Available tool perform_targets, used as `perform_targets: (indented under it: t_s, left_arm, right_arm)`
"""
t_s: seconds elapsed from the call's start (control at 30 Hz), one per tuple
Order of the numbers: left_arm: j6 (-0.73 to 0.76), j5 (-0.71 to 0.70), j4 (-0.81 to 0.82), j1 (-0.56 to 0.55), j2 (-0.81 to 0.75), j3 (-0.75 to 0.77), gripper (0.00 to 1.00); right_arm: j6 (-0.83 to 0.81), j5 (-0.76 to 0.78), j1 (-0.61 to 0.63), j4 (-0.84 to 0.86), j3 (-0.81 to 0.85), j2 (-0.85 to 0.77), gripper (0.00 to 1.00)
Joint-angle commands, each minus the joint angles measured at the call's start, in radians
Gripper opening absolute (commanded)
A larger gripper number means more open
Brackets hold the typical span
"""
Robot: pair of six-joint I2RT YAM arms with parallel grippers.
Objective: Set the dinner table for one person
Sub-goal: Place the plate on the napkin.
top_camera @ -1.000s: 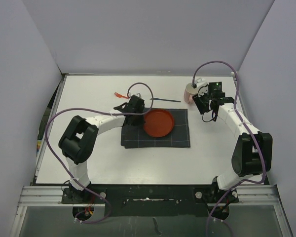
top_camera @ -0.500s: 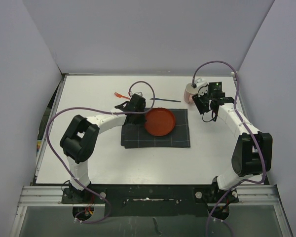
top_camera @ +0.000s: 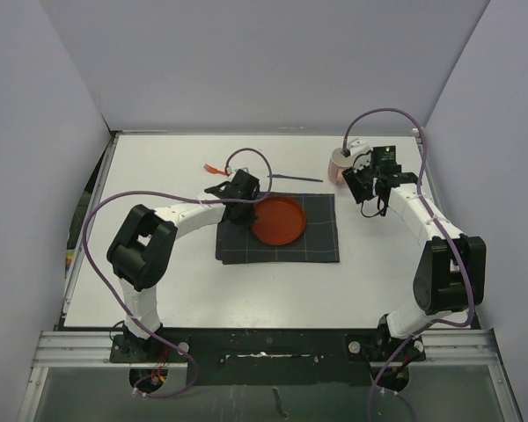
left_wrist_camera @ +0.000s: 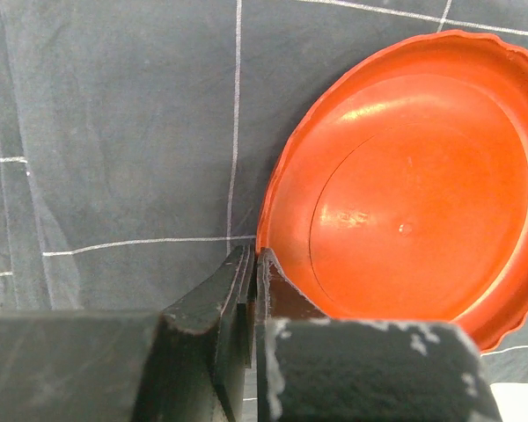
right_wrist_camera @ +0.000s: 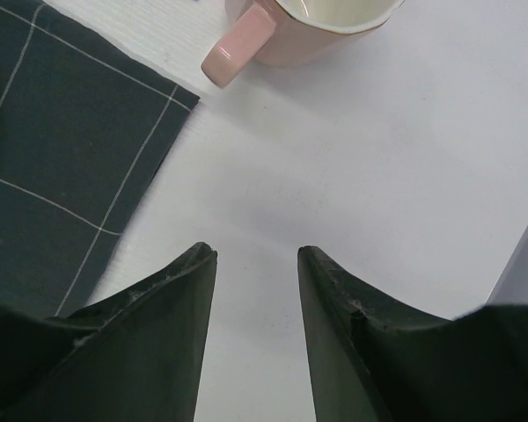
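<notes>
An orange plate [top_camera: 277,221] lies over the dark grid-lined mat [top_camera: 321,246] on the white dinner table [top_camera: 158,272]. My left gripper [top_camera: 250,206] is shut on the plate's left rim; in the left wrist view the jaws [left_wrist_camera: 255,257] pinch the rim of the plate [left_wrist_camera: 414,176] above the mat [left_wrist_camera: 114,132]. My right gripper [top_camera: 358,178] is open and empty just in front of a pink mug [top_camera: 339,164]. In the right wrist view the gripper [right_wrist_camera: 257,255] hovers over bare table, with the mug [right_wrist_camera: 290,35] ahead and its handle pointing toward the mat corner [right_wrist_camera: 53,158].
An orange utensil [top_camera: 215,169] and a dark blue utensil [top_camera: 295,178] lie on the table behind the mat. White walls enclose the table at the back and both sides. Purple cables arch over both arms.
The plate has shifted a little to the left on the mat, with my left gripper holding its rim. The right arm has not moved.
</notes>
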Motion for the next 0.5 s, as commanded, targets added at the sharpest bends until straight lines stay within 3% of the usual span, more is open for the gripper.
perform_targets:
  t_s: [0.0, 0.47]
  left_arm:
    - [-0.025, -0.034, -0.025, 0.003, 0.016, 0.062, 0.0]
    - [-0.045, -0.017, -0.047, 0.004, 0.039, 0.081, 0.0]
  right_arm:
    - [0.011, -0.016, -0.007, 0.035, -0.007, -0.039, 0.43]
    - [0.011, -0.02, -0.007, 0.037, -0.011, -0.036, 0.44]
